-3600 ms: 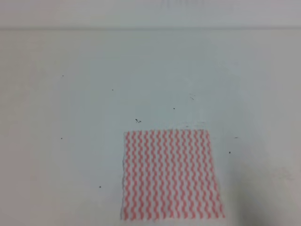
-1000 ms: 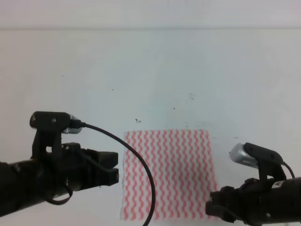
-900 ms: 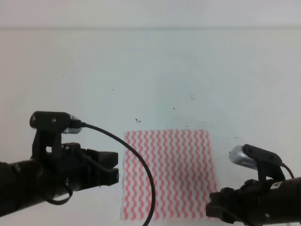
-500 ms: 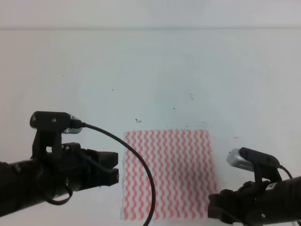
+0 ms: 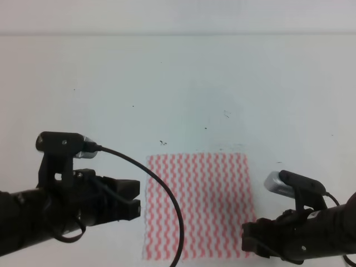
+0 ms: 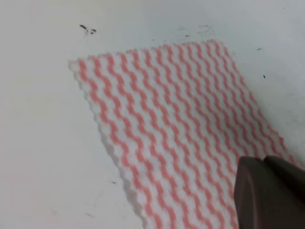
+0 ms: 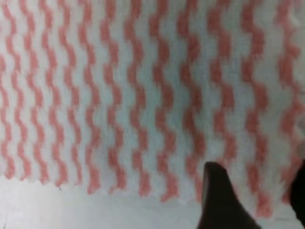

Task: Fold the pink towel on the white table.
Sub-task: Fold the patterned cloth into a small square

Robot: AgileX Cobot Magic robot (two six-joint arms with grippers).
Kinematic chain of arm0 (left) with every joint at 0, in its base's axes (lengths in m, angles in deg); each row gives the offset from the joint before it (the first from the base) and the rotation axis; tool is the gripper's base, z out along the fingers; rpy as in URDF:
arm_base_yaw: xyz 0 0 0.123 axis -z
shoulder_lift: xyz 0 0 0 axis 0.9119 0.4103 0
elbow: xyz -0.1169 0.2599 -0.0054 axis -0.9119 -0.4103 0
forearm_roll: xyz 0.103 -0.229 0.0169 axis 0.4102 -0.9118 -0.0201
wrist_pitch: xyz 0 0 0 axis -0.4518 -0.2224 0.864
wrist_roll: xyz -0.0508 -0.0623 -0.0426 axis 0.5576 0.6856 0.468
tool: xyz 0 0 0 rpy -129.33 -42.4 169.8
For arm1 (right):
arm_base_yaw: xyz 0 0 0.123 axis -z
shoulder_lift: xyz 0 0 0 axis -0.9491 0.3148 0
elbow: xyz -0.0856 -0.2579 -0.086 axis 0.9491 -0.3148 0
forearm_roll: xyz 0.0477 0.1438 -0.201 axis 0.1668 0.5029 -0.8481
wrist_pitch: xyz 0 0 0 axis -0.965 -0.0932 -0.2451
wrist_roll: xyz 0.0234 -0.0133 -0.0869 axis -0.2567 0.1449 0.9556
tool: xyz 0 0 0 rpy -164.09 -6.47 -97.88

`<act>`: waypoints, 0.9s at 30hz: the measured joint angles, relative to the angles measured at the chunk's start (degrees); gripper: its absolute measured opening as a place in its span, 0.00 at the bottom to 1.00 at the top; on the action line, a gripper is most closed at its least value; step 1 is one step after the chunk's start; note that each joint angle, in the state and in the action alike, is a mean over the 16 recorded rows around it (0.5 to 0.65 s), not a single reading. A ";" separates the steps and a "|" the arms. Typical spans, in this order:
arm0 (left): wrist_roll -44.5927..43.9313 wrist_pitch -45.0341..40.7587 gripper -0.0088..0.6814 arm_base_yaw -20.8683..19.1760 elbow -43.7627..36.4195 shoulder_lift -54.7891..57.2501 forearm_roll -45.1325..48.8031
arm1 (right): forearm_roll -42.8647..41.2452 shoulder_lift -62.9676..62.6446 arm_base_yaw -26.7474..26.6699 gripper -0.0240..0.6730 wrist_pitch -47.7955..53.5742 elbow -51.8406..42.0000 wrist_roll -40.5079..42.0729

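While we look down from above, we note:
Towel: thin pink-and-white zigzag-striped cloth [image 5: 199,204] lies flat and unfolded near the front edge of the plain white speckled table [image 5: 178,89]
Left gripper [image 5: 132,200]: just beside its left edge; jaw gap unclear to us
Right gripper [image 5: 249,245]: over its near right corner, fingers parted

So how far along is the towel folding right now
Nothing is folded yet: the pink towel lies flat and spread out on the white table. In hand is the approach. The right claw sits at the towel's near right corner, one finger over the edge, while the left claw waits beside the left edge. Gripping, lifting and folding are all left.
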 joint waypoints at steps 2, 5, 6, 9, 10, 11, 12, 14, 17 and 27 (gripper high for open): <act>-0.13 -0.01 0.01 0.00 0.00 0.00 0.03 | 0.05 0.31 0.01 0.43 0.18 0.01 0.05; -0.49 -0.03 0.01 0.00 0.00 0.00 0.26 | 0.01 0.59 0.02 0.35 0.44 -0.03 0.07; -0.61 -0.03 0.01 0.00 0.00 0.00 0.40 | 0.05 0.63 0.02 0.32 0.53 0.03 0.07; -1.03 -0.06 0.01 0.00 0.00 0.00 0.88 | 0.08 0.77 0.04 0.24 0.68 0.11 0.08; -1.17 -0.01 0.01 0.00 0.00 0.00 1.04 | 0.08 0.80 0.05 0.21 0.60 0.11 0.08; -1.39 -0.02 0.01 0.00 0.00 0.00 1.22 | 0.13 0.82 0.04 0.18 0.50 0.17 0.07; -1.57 -0.03 0.01 0.00 0.00 0.00 1.39 | 0.15 0.80 0.04 0.15 0.47 0.23 0.08; -1.99 0.05 0.01 0.00 0.01 0.11 1.78 | 0.16 0.83 0.05 0.10 0.39 0.31 0.07; -2.75 0.05 0.01 0.00 0.01 0.11 3.00 | 0.26 0.73 0.05 0.04 0.32 0.87 0.08; -5.87 0.27 0.01 -0.01 0.02 0.37 7.75 | 0.48 -0.10 0.06 0.01 0.05 5.58 0.12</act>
